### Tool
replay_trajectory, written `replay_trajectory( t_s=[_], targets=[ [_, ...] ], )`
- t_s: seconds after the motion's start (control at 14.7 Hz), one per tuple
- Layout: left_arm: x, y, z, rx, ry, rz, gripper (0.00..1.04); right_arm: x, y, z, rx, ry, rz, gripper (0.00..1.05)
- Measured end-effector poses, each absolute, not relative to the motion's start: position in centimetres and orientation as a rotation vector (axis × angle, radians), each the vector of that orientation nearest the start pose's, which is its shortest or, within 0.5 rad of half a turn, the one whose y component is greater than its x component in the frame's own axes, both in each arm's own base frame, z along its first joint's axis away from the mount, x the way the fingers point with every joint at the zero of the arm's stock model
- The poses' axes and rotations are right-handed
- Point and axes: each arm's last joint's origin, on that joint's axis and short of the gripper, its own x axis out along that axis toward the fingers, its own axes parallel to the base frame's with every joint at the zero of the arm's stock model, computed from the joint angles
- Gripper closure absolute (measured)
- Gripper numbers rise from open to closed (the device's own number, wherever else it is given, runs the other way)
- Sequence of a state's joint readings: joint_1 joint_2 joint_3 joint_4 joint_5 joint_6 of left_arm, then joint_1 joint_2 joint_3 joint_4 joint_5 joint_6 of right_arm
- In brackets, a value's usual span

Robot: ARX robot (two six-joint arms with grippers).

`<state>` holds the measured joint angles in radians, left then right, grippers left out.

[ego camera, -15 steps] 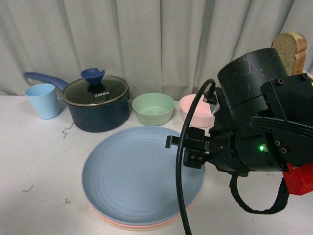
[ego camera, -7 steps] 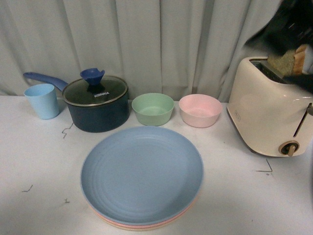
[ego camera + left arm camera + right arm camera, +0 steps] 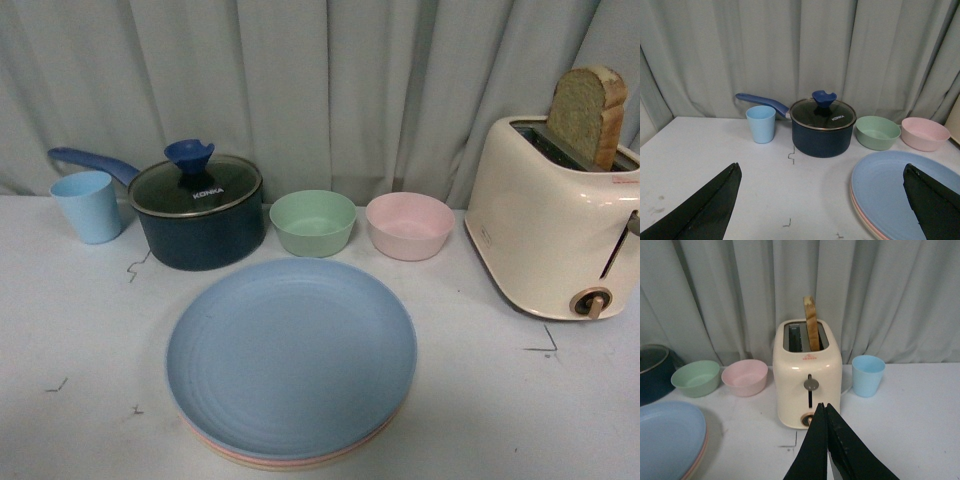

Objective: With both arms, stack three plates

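The three plates lie in one stack at the table's front middle. The light blue plate point(image 3: 290, 352) is on top, with the pink plate's rim point(image 3: 225, 448) and the cream plate's rim point(image 3: 290, 466) showing under it. The stack also shows in the left wrist view point(image 3: 900, 187) and at the edge of the right wrist view point(image 3: 667, 437). Neither arm is in the front view. My left gripper point(image 3: 822, 192) is open and empty, its fingers wide apart, back from the stack. My right gripper point(image 3: 825, 407) is shut on nothing, in front of the toaster.
A dark blue lidded pot point(image 3: 200, 208), a light blue cup point(image 3: 90, 205), a green bowl point(image 3: 313, 221) and a pink bowl point(image 3: 409, 225) stand behind the stack. A cream toaster point(image 3: 555, 230) with bread stands at the right, another blue cup point(image 3: 868, 375) beside it.
The right arm, which filled the right of the front view over the plates' edge, has pulled back out of that view. The plate stack has not moved.
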<state>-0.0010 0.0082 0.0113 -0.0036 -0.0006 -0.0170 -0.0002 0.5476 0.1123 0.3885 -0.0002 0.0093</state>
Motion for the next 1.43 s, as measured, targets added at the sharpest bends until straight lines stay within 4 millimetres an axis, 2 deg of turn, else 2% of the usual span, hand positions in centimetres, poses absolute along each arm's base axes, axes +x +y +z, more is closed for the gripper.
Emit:
replay_trajectory(
  t_s=[0.2, 0.34, 0.41, 0.89, 1.37, 1.43],
  targets=[
    [9.8, 0.0, 16.6, -0.017, 0.001, 0.000, 0.07, 11.4, 0.0, 16.7, 0.006, 0.025, 0.000, 1.03],
    [9.8, 0.0, 16.6, -0.017, 0.001, 0.000, 0.07, 10.1, 0.0, 16.5, 0.006, 0.028, 0.000, 1.03],
    [9.8, 0.0, 16.6, -0.017, 0.000, 0.000, 0.07, 9.7, 0.0, 16.9, 0.006, -0.023, 0.000, 1.03],
    [9.8, 0.0, 16.6, -0.017, 0.000, 0.000, 0.07, 9.7, 0.0, 16.7, 0.005, -0.004, 0.000, 1.01],
    [9.8, 0.0, 16.6, -0.017, 0.001, -0.001, 0.07, 9.7, 0.0, 16.7, 0.006, -0.004, 0.000, 0.13],
    [9.8, 0.0, 16.6, -0.017, 0.000, 0.000, 0.07, 9.7, 0.0, 16.7, 0.006, -0.004, 0.000, 0.05]
  ],
)
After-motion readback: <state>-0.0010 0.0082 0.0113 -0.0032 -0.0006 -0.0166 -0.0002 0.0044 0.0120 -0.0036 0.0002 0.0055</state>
